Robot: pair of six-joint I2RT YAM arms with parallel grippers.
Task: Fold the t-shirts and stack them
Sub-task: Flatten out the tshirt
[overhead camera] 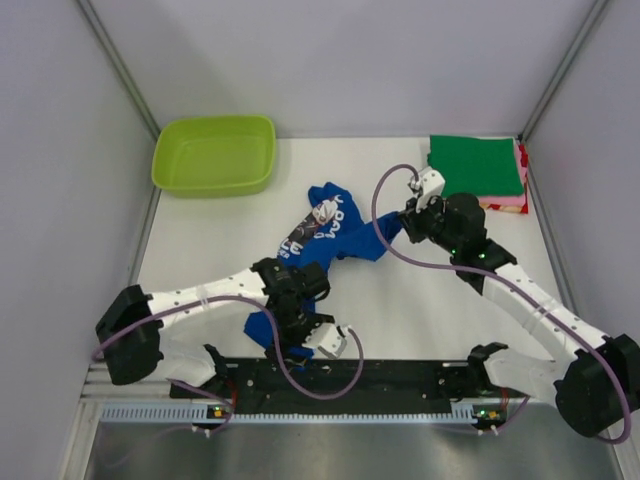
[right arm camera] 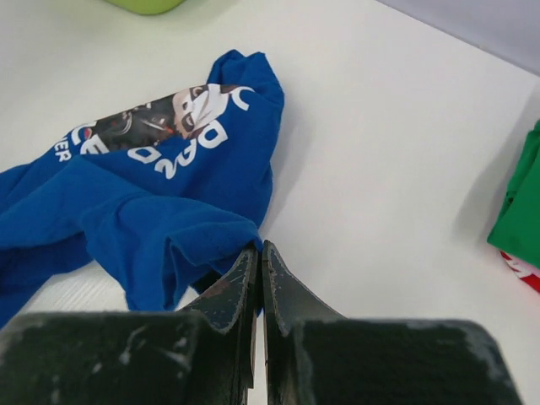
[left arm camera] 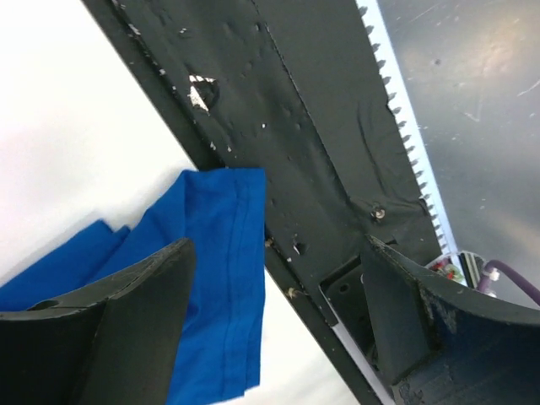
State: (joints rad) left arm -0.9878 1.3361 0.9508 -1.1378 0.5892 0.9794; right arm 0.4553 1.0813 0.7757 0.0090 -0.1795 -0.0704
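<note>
Blue t-shirt point(overhead camera: 325, 235) is crumpled on the table point(overhead camera: 420, 300) near the lime tub point(overhead camera: 215, 155); its side away from the tub is pinched in the closed right gripper point(right arm camera: 260, 249); left gripper point(left arm camera: 274, 278) is spread wide over its hem.

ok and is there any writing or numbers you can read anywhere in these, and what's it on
blue shirt: white lettering beside the printed picture, crumpled and seen at an angle; only broken letters, no word can be read for sure.
red shirt: a sliver of white print, cut off by the picture's edge, unreadable.
green tub: no text visible.
</note>
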